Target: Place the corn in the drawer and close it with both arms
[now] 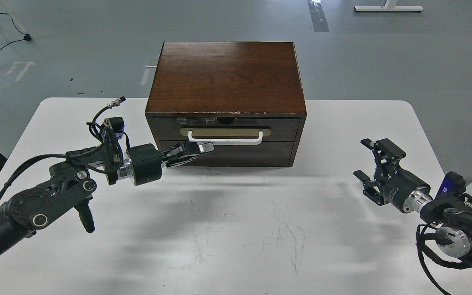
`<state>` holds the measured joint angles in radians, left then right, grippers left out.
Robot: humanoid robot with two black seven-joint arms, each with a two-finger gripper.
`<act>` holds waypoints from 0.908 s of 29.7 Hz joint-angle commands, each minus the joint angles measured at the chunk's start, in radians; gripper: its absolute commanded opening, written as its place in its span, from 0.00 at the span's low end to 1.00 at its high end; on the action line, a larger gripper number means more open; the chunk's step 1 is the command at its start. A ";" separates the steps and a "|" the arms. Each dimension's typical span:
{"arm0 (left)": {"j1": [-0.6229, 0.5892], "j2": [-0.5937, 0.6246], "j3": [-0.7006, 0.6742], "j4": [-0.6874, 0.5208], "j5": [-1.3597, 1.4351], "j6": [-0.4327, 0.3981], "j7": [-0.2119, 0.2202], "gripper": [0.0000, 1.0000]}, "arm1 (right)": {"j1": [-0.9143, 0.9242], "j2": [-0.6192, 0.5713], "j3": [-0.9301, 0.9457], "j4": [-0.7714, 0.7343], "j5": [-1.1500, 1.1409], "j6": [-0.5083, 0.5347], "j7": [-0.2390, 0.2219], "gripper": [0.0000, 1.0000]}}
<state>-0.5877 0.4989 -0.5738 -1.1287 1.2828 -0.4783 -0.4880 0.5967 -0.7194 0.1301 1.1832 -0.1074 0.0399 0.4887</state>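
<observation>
The dark brown cabinet (225, 78) stands at the back middle of the white table. Its drawer (225, 129), with a white bar handle (224, 140) on a beige plate, sits pushed in flush with the cabinet front. My left gripper (203, 148) is shut, its tip against the cabinet front just under the left end of the handle. My right gripper (367, 157) is open and empty, well off to the right of the cabinet above the table. The corn is out of view.
The white table (236, 229) stretches in front of the cabinet, with scuff marks in the middle. Grey floor lies behind, with cables at the far left and a white stand at the far right edge.
</observation>
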 commanded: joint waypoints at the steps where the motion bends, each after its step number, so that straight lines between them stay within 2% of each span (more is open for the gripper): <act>1: 0.008 0.029 -0.001 -0.037 -0.020 -0.010 -0.001 0.00 | 0.000 0.000 0.016 -0.001 0.000 0.000 0.000 1.00; 4: 0.012 0.072 0.000 -0.101 -0.112 -0.010 -0.001 0.02 | 0.000 0.000 0.037 -0.001 0.000 0.000 0.000 1.00; 5: 0.012 0.091 -0.001 -0.124 -0.167 -0.010 -0.001 0.24 | 0.000 0.001 0.048 -0.001 0.000 0.000 0.000 1.00; 8: 0.015 0.125 -0.003 -0.161 -0.272 -0.010 -0.001 0.60 | 0.000 0.006 0.069 -0.002 0.000 0.000 0.000 1.00; 9: 0.028 0.148 -0.011 -0.180 -0.349 -0.010 -0.001 0.98 | 0.000 0.008 0.084 -0.002 0.000 0.000 0.000 1.00; 14: 0.058 0.190 -0.057 -0.180 -0.546 -0.010 -0.001 1.00 | 0.000 0.031 0.128 -0.008 0.000 0.000 0.000 1.00; 21: 0.210 0.256 -0.184 -0.166 -0.834 -0.010 -0.001 1.00 | -0.001 0.074 0.174 -0.014 0.000 0.000 0.000 1.00; 24: 0.284 0.250 -0.233 -0.134 -0.888 -0.010 -0.001 1.00 | -0.001 0.093 0.174 -0.014 0.000 0.000 0.000 1.00; 27: 0.305 0.236 -0.235 -0.106 -0.889 0.001 -0.001 1.00 | -0.001 0.104 0.174 -0.014 0.000 0.000 0.000 1.00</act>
<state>-0.3182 0.7488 -0.7955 -1.2664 0.4068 -0.4880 -0.4888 0.5952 -0.6292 0.3030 1.1689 -0.1079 0.0403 0.4887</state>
